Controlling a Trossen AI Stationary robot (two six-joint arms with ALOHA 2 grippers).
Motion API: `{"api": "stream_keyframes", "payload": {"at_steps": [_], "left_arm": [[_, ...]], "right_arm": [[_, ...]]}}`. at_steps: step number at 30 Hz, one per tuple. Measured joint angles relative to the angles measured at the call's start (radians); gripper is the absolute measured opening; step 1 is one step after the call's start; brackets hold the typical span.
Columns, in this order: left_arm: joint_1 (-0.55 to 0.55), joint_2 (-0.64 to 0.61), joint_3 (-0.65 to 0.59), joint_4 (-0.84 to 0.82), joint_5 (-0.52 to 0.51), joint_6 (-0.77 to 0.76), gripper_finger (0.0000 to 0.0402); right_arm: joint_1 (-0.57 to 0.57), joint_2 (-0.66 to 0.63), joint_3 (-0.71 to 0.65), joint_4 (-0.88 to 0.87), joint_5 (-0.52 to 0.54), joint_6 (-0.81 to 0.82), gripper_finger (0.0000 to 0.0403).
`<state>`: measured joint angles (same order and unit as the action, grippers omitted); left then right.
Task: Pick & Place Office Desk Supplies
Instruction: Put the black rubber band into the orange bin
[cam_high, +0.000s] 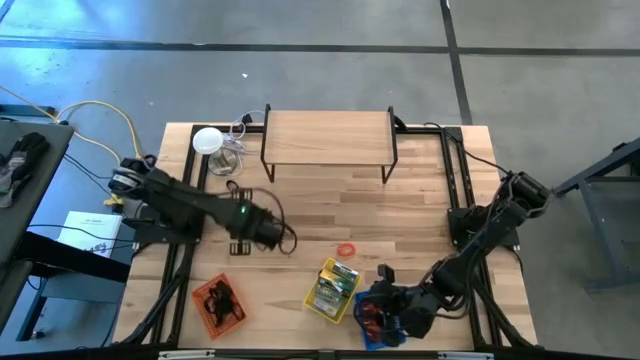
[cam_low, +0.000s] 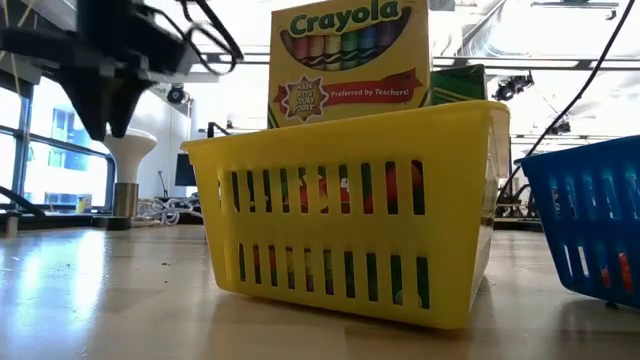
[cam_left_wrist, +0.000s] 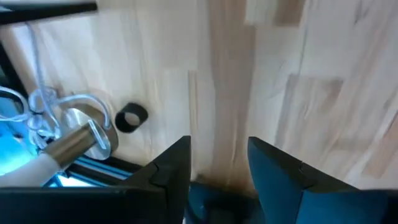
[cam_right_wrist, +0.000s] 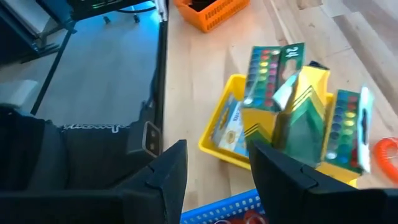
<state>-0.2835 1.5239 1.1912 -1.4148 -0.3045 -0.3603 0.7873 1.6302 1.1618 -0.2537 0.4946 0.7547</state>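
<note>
Left gripper (cam_left_wrist: 219, 163), fingers parted and empty, hovers over bare wooden table (cam_high: 420, 215), open room around it; right gripper (cam_right_wrist: 217, 171), parted too, hangs above blue basket (cam_high: 378, 322) beside yellow basket (cam_high: 333, 290) of crayon boxes; red rubber band (cam_high: 346, 249) lies loose nearby.

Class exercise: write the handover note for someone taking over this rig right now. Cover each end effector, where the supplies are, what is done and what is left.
Left end effector: open, empty, over bare table.
Right end effector: open, empty, above the blue basket.
Yellow basket: holds crayon and paint boxes.
Orange basket: holds dark items.
Left: red rubber band loose on the table.
</note>
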Motion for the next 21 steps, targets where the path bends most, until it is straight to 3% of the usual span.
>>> {"api": "stream_keyframes", "payload": {"at_steps": [7, 11, 15, 21], "left_arm": [[0.221, -0.106, -0.093, 0.008, 0.022, 0.2, 0.015], [0.357, -0.23, -0.196, 0.134, 0.099, 0.276, 0.015], [0.455, -0.343, -0.306, 0.253, 0.112, 0.344, 0.015], [0.619, -0.387, -0.422, 0.305, 0.112, 0.468, 0.015]], "right_arm": [[-0.032, 0.0, 0.0, -0.023, 0.0, -0.056, 0.016], [-0.052, 0.0, 0.0, -0.034, 0.0, -0.087, 0.016], [-0.066, 0.0, 0.0, -0.035, 0.001, -0.098, 0.016], [-0.077, 0.0, 0.0, -0.035, 0.0, -0.094, 0.016]]}}
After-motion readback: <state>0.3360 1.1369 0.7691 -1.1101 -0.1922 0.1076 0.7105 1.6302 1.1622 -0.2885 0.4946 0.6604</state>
